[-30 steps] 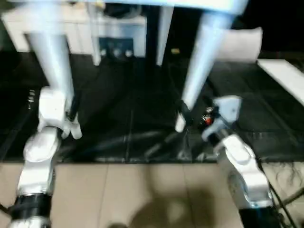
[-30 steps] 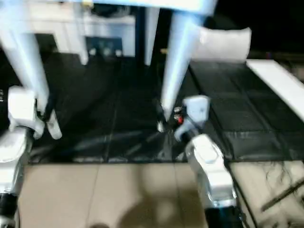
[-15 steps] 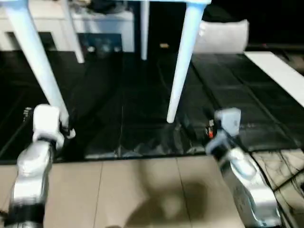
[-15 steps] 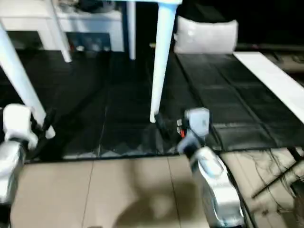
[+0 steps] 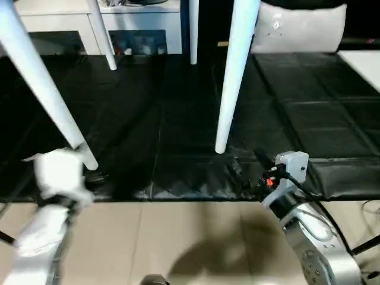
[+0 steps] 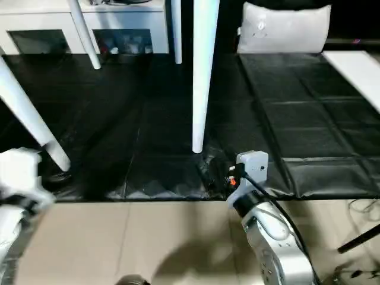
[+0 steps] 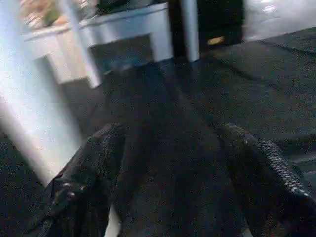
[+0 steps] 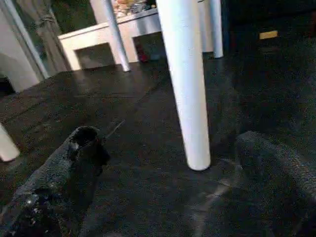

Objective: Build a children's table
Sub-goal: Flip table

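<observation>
Since the children's table (image 5: pixel 234 71) stands upright on the black mat (image 5: pixel 297 130) with four legs fitted (top unseen), assembly looks finished, the left claw (image 7: pixel 173 163) and right claw (image 8: pixel 187 168) spread empty beside its near legs

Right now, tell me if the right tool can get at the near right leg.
Probably yes. The right tool is open, and the leg stands on the black mat just ahead of it, apart from its fingers, with nothing between them.
</observation>
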